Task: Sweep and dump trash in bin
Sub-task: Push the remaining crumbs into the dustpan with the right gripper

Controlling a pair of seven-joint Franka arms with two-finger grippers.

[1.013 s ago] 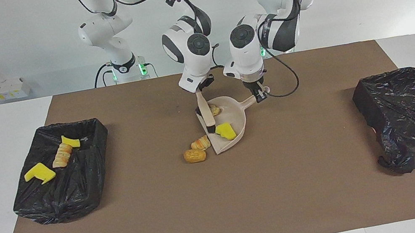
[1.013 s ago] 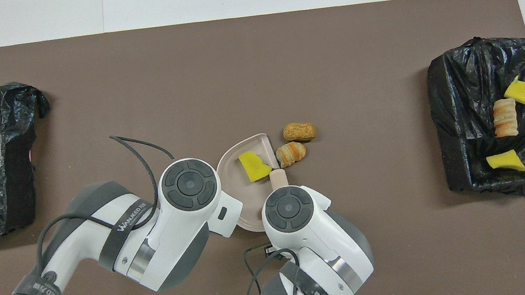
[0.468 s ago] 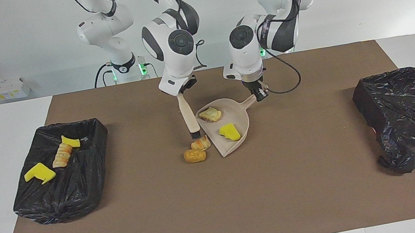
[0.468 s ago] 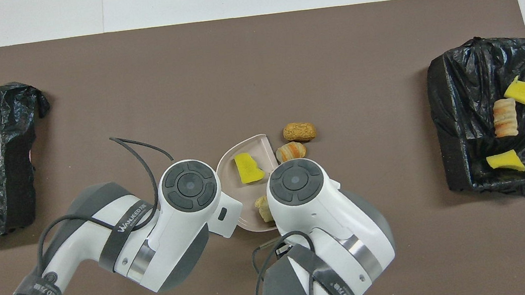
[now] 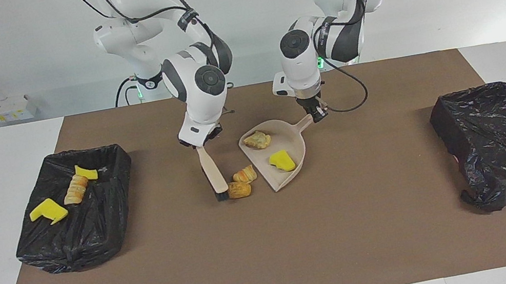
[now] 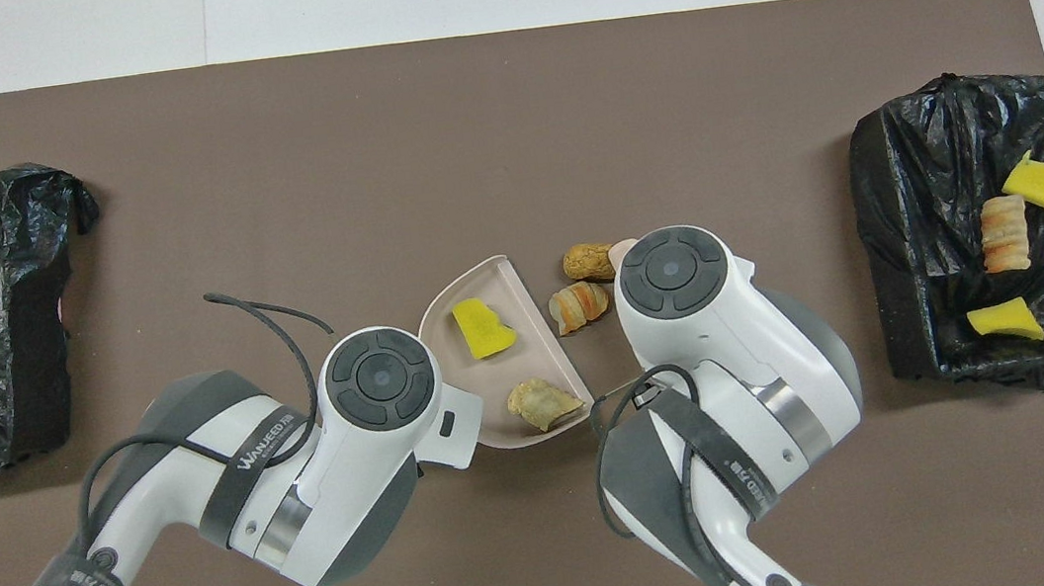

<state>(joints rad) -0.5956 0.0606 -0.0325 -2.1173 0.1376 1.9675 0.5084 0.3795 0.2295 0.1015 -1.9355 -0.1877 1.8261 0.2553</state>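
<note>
My left gripper [image 5: 317, 115] is shut on the handle of the beige dustpan [image 5: 290, 141], which rests on the mat. In the pan lie a yellow chunk [image 5: 282, 160] and a tan lump [image 5: 258, 139] of trash. My right gripper [image 5: 201, 145] is shut on the beige brush [image 5: 213, 172]. The brush's dark bristles [image 5: 222, 197] are down at the mat beside two bread-like lumps [image 5: 245, 174] [image 5: 239, 189] that lie just outside the pan's mouth. From overhead, the dustpan [image 6: 492, 376] and both lumps [image 6: 580, 306] [image 6: 589, 262] show, while both grippers are hidden under their wrists.
A black-lined bin [image 5: 70, 255] at the right arm's end of the table holds two yellow chunks and a bread roll. A second black-bagged bin [image 5: 502, 139] stands at the left arm's end. The brown mat [image 5: 272, 253] covers the table's middle.
The right arm has swung the brush out of the dustpan toward its own end of the table and set the bristles beside the loose lumps. The pan has turned slightly, and its tan lump is uncovered.
</note>
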